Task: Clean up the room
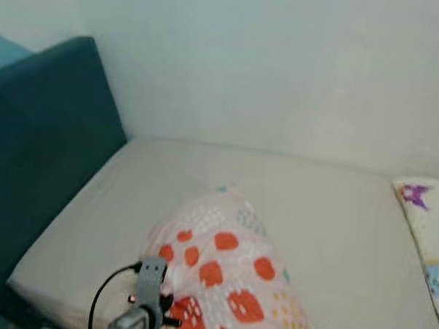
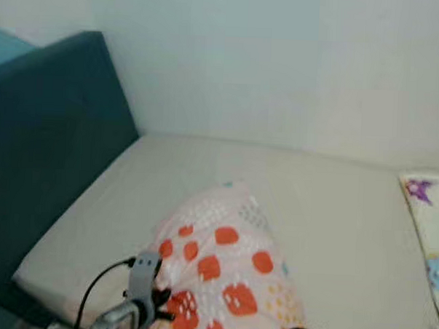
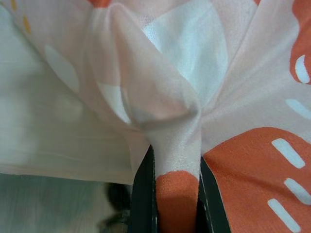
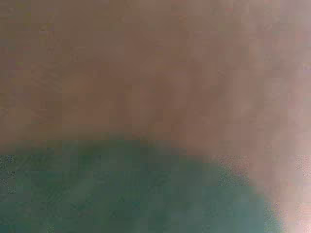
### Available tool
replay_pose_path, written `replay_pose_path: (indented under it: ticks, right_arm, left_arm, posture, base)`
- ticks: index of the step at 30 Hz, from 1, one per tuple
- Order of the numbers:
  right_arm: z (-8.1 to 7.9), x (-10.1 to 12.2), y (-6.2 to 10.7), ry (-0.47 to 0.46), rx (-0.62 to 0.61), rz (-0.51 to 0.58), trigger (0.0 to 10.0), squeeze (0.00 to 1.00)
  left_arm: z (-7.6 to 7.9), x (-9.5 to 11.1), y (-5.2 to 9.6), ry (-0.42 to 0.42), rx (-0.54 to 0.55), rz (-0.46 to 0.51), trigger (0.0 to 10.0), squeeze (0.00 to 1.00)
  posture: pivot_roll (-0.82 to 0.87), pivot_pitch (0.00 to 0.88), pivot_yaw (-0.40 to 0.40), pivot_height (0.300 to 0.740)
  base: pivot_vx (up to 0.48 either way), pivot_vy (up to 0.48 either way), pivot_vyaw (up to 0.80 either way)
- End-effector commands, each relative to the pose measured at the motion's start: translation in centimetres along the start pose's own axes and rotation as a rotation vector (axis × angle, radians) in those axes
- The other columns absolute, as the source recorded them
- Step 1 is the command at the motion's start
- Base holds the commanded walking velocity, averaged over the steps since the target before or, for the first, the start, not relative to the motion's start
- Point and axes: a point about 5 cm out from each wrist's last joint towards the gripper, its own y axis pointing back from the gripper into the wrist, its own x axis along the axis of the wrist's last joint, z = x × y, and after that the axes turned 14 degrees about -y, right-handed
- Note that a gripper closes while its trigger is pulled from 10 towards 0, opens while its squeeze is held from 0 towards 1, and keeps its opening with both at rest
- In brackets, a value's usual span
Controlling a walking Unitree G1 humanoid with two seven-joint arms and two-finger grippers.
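Above the smooth mattress [image 1: 333, 228], left pincer [image 3: 176, 204] pinches soft strawberry-print fabric [image 1: 229, 274].

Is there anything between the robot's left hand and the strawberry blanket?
No. The left gripper has its jaws shut on a pinched fold of the strawberry blanket, which is held up over the bed. Nothing sits between them.

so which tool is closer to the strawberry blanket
Left. The left tool is pinching a fold of the strawberry blanket; the right tool's place can't be told from its blurred wrist view.
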Motion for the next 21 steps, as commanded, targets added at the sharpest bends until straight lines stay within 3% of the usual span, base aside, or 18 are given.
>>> replay_pose_path:
  ticks: [1, 7, 16, 21]
  right_arm:
    - [-0.56, -0.07, -0.09, -0.007, 0.017, 0.006, 10.0, 0.00]
    - [-0.75, -0.02, -0.12, 0.019, 0.032, 0.001, 10.0, 0.00]
    - [-0.90, -0.04, -0.14, 0.011, 0.039, 0.001, 10.0, 0.00]
    - [-0.82, -0.13, -0.14, -0.029, 0.024, 0.003, 10.0, 0.00]
  left_arm:
    - [-0.84, -0.42, 0.24, -0.017, 0.020, -0.020, 10.0, 0.00]
    - [-0.64, 0.16, 0.06, -0.022, 0.004, -0.004, 10.0, 0.00]
    - [-0.10, 0.05, -0.02, -0.037, -0.018, -0.012, 10.0, 0.00]
    - [0.02, -0.35, 0.05, -0.048, -0.021, -0.032, 10.0, 0.00]
  posture:
    - [-0.14, 0.000, 0.050, 0.740]
    - [-0.14, 0.000, 0.054, 0.740]
    - [-0.14, 0.000, 0.055, 0.740]
    - [-0.14, 0.000, 0.055, 0.740]
  base:
    - [0.300, 0.000, 0.00]
    - [0.271, 0.000, 0.67]
    - [0.000, 0.000, 0.80]
    - [0.000, 0.000, 0.16]
